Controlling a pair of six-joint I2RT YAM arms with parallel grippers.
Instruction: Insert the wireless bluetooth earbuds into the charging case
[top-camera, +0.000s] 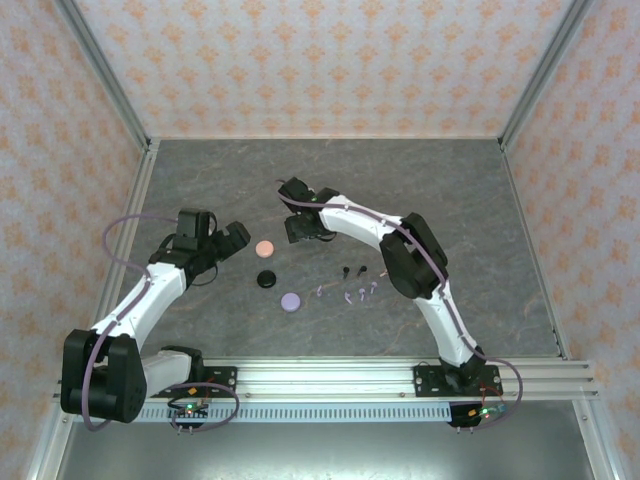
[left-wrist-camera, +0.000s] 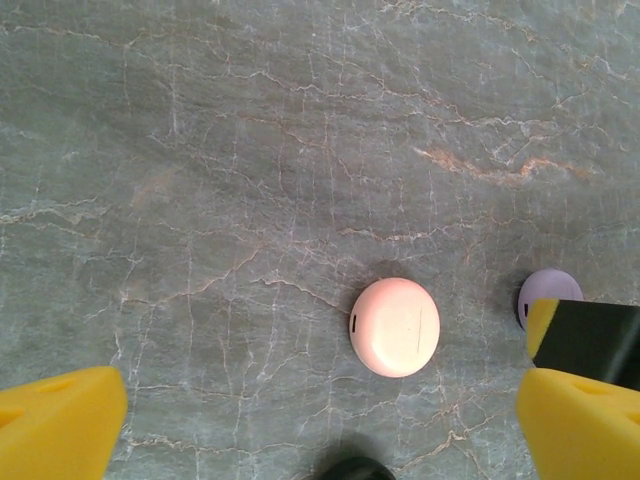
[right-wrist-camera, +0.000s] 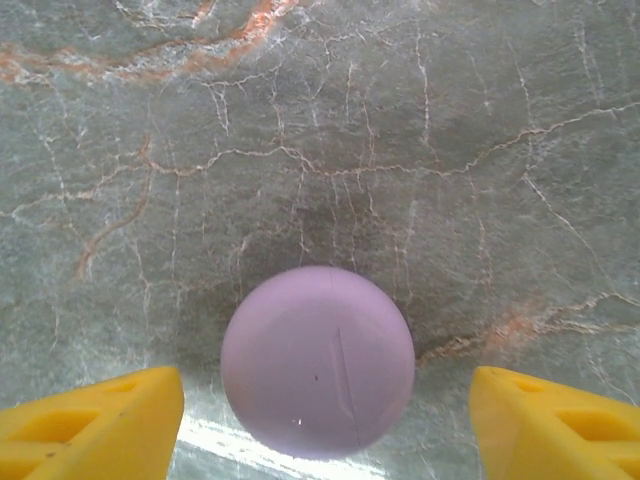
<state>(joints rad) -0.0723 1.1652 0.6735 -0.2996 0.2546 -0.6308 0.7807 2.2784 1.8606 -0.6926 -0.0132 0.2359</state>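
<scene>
- The left gripper (left-wrist-camera: 320, 395) hangs spread wide, short of the pink puck (left-wrist-camera: 395, 327). The right gripper (right-wrist-camera: 325, 385) stands spread astride a lilac puck (right-wrist-camera: 318, 335), touching neither side.
- Pucks counted overhead: three, namely pink, black puck (top-camera: 266, 279) and near lilac puck (top-camera: 290, 300). They look hard, smooth and domed, so pinch across the middle.
- Earbuds (top-camera: 348, 296), right of these: two black, about five pale. We judge them light and slick, so grip the bud.

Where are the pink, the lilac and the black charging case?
pink charging case (left-wrist-camera: 395, 327): left wrist view, middle of its top face.
lilac charging case (right-wrist-camera: 318, 360): right wrist view, middle of its top face.
black charging case (top-camera: 266, 279): top external view, its centre.
</scene>
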